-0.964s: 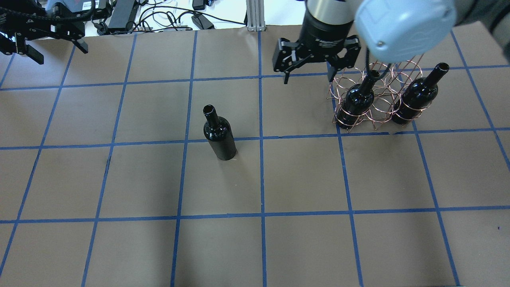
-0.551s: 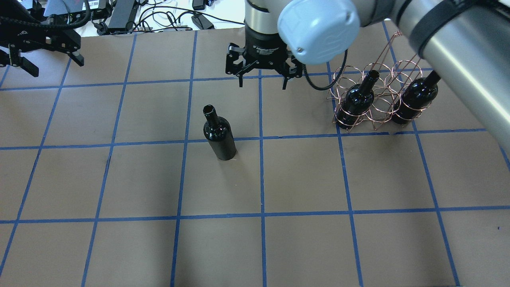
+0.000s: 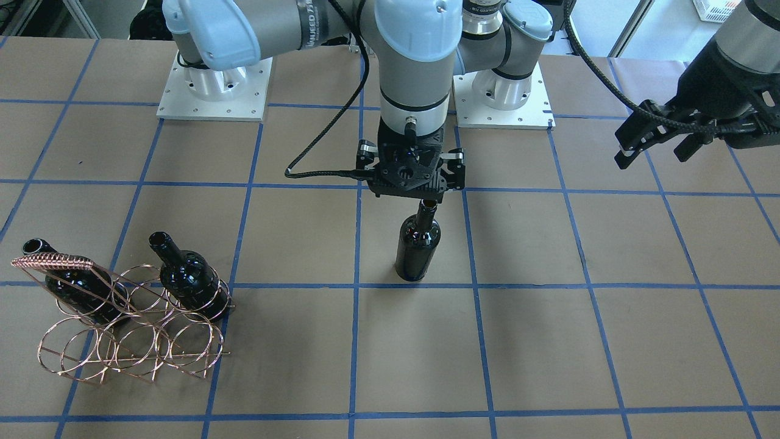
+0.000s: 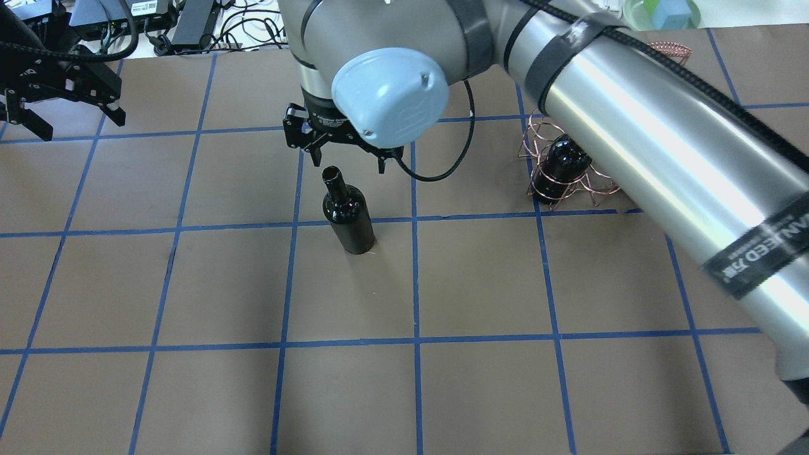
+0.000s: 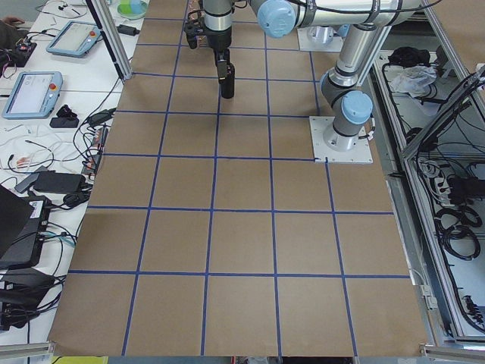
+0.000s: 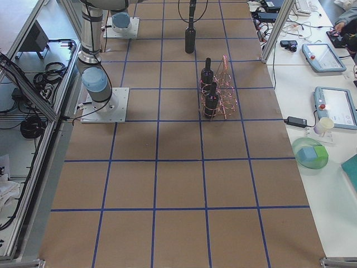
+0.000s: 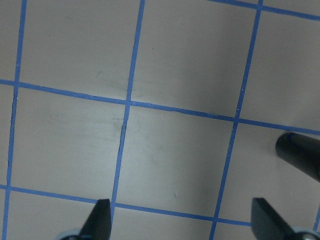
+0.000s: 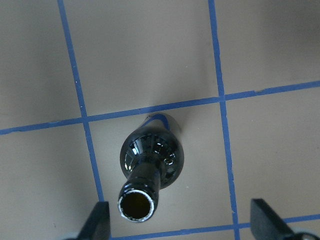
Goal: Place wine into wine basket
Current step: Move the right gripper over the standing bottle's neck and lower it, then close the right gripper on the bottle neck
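Observation:
A glossy black wine bottle (image 4: 347, 215) stands upright alone near the table's middle; it also shows in the front view (image 3: 417, 244) and the right wrist view (image 8: 150, 165). My right gripper (image 4: 347, 158) is open and hovers just above its mouth, slightly to the far side, without touching it (image 3: 417, 196) (image 8: 180, 222). The copper wire basket (image 3: 122, 347) stands on my right, partly hidden by my right arm in the overhead view (image 4: 569, 186). It holds two look-alike bottles (image 3: 192, 277) (image 3: 73, 286). My left gripper (image 4: 69, 120) is open and empty at the far left (image 7: 181, 217).
Cables and power bricks (image 4: 189, 19) lie beyond the table's far edge. A green bowl (image 6: 310, 153) and tablets (image 6: 334, 106) sit on the side bench. My base plates (image 3: 213, 91) are bolted near my side of the table.
My right gripper has swung left from beside the basket to just over the lone bottle's neck, staying open. My left gripper has shifted slightly.

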Robot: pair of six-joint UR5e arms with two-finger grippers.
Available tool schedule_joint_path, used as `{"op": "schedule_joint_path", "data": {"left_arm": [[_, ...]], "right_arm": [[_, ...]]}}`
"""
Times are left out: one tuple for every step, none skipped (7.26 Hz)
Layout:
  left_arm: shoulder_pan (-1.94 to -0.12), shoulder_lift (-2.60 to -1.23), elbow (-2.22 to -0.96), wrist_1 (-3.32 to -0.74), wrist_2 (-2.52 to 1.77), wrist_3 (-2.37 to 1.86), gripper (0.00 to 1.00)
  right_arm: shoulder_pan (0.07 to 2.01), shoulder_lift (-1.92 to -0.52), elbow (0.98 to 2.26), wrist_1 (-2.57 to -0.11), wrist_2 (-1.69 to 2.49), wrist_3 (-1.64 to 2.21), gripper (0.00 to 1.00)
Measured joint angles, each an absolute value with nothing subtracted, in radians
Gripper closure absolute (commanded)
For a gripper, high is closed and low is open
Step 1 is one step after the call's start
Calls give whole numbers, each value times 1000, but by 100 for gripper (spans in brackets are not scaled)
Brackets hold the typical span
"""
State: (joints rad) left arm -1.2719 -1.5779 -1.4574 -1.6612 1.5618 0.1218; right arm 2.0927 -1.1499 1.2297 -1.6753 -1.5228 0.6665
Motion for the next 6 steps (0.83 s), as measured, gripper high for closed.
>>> {"op": "schedule_joint_path", "data": {"left_arm": [[-1271,-1577,-1461,-1663,1563,122,0],[-1269,-1577,-1464,-1664,1564,123,0],[-1267,-1576,-1466,-1668,1566,123,0],[-1264,-1575,-1472,-1672,1567,123,0],[-1263,-1574,-1482,-1672,1568,124,0],[-1264,-1572,-1487,-1673,1567,121,0]], "right_arm": [[2114,-1119,1227,-1699,-1536,682,0],[2125,-1096,1227,-1726,-1546,682,0],[2128,-1081,1229,-1744,-1566,667,0],[2129,-1074,1233,-1751,-1590,651,0],[2127,-1072,1237,-1755,-1600,643,18],[2125,-1072,1241,-1755,-1600,641,29]]}}
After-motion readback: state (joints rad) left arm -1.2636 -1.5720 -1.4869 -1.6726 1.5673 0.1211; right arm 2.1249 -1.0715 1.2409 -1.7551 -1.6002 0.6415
